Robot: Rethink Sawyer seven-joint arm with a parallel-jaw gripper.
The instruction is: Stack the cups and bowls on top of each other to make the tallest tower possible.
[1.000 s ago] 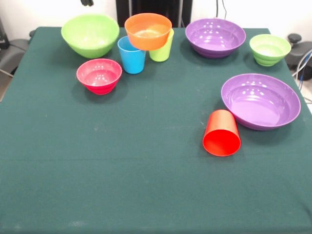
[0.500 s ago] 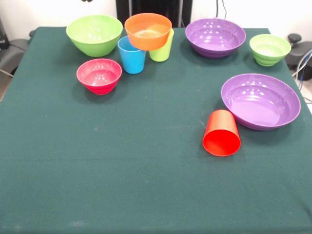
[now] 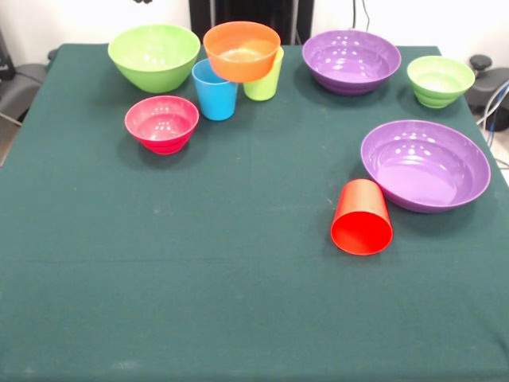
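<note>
Only a dark tip of my gripper [image 3: 142,1] shows at the top edge, above the large lime green bowl [image 3: 153,56]. An orange bowl [image 3: 241,50] sits raised, seemingly on the rims of the sky blue cup [image 3: 215,94] and the lime green cup [image 3: 266,81]; this is the only tower in view. A pink bowl [image 3: 161,123] stands in front of the big green one. Two purple bowls [image 3: 351,60] [image 3: 425,164] and a small green bowl [image 3: 440,80] are at the right. The red cup [image 3: 362,216] lies on its side, mouth toward the camera.
A dark green cloth [image 3: 199,278] covers the table. Black equipment [image 3: 250,11] stands behind the far edge, and dark objects with cables [image 3: 487,83] sit off the right side.
The large lime green bowl has shifted slightly to the right. The gripper tip has drawn up toward the top edge. Everything else is unmoved.
</note>
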